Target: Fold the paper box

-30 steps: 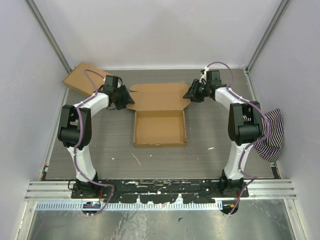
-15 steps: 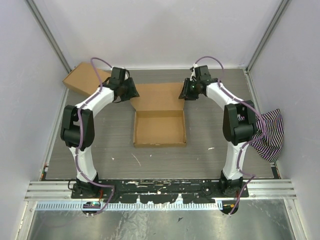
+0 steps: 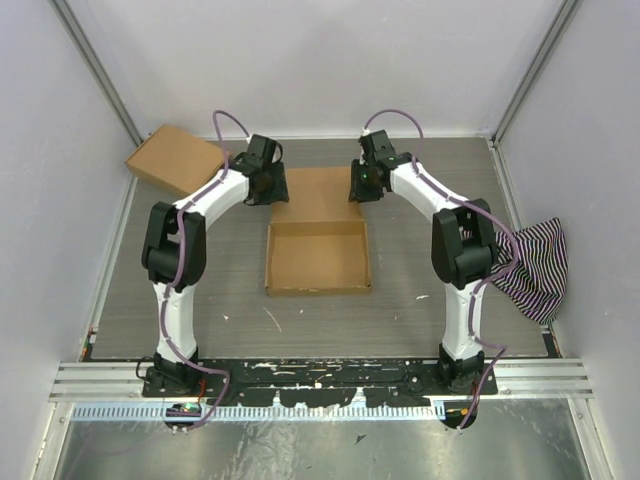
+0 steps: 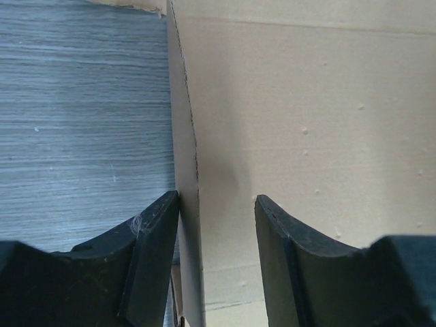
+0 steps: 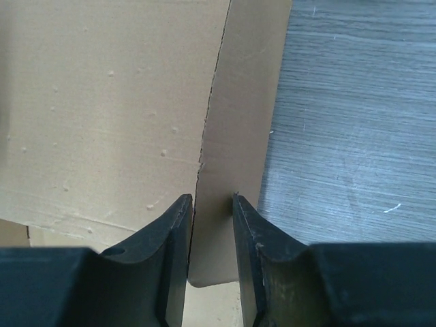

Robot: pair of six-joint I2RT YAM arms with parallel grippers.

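The paper box lies mid-table: its shallow open tray is nearer me, and its flat lid panel lies behind it. My left gripper is at the lid's left edge. In the left wrist view it is open astride the raised left side flap, which rests against the left finger. My right gripper is at the lid's right edge. In the right wrist view it is narrowly open around the raised right side flap.
A second, compact closed cardboard box sits at the back left corner. A striped cloth hangs over the right edge. White walls with metal posts enclose the grey table.
Both grippers have moved inward from outside the lid to its side edges. The lid's side flaps, flat before, now stand up, so the lid looks narrower.
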